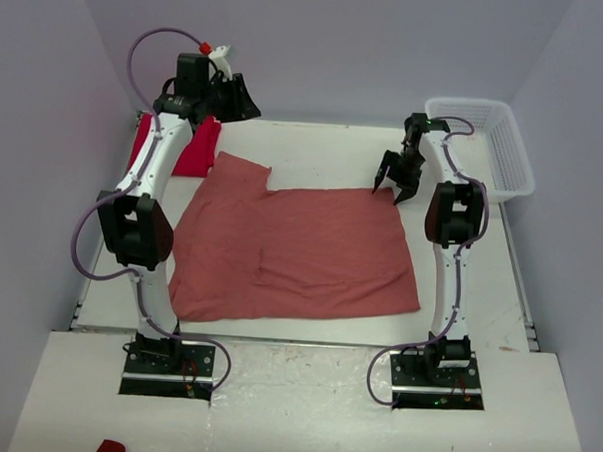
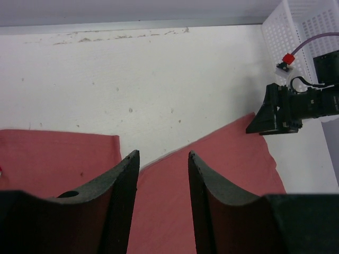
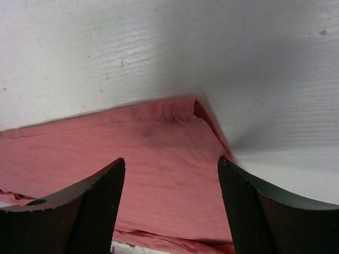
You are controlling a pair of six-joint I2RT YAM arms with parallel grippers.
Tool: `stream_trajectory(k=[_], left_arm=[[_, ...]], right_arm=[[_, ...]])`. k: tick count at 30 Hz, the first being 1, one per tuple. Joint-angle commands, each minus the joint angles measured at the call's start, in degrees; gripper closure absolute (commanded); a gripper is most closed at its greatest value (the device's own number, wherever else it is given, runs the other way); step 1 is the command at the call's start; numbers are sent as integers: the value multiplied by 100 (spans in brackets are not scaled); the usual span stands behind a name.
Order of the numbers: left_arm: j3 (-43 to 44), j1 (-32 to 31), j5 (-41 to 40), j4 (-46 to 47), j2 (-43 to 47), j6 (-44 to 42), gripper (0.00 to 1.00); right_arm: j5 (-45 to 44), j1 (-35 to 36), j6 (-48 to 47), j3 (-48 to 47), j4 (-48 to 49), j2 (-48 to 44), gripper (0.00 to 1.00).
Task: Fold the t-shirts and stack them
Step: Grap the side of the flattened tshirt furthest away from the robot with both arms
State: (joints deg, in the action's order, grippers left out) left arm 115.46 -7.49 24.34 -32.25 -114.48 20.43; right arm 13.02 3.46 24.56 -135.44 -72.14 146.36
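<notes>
The salmon-pink t-shirt (image 1: 295,251) lies spread flat in the middle of the table, one sleeve pointing to the far left. The bright red t-shirt (image 1: 197,151) lies folded at the back left, partly hidden by my left arm. My left gripper (image 1: 232,98) is open and empty, raised above the back left corner. In the left wrist view (image 2: 161,154) its jaws frame the pink shirt's far edge (image 2: 222,159). My right gripper (image 1: 396,180) is open just above the pink shirt's far right corner (image 3: 159,153). Its fingers (image 3: 100,211) straddle that corner without holding it.
A white mesh basket (image 1: 505,145) stands at the back right, also seen in the left wrist view (image 2: 296,32). Walls close in the table on three sides. A small red scrap (image 1: 112,448) lies on the near ledge at the left.
</notes>
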Motion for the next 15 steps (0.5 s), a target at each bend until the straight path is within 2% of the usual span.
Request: stream_trajectory(k=[1,9,12,13,15], left_arm=[[-23,89,203,113,364,23,56],[-558,160,378,544,496,128,55],[-709,177,484,772,453,251,55],[-709,169,484,790,383,269,55],[-735,177,467,799,312,260,55]], right_arm=[[113,23,76,-123,-204,-135,28],[26,14,199,-537,-583,112,27],[-359,49,199,-90,-75,-255,24],[-492,110,146,199,93,-379,19],[-720,163,102,412,610,-617,16]])
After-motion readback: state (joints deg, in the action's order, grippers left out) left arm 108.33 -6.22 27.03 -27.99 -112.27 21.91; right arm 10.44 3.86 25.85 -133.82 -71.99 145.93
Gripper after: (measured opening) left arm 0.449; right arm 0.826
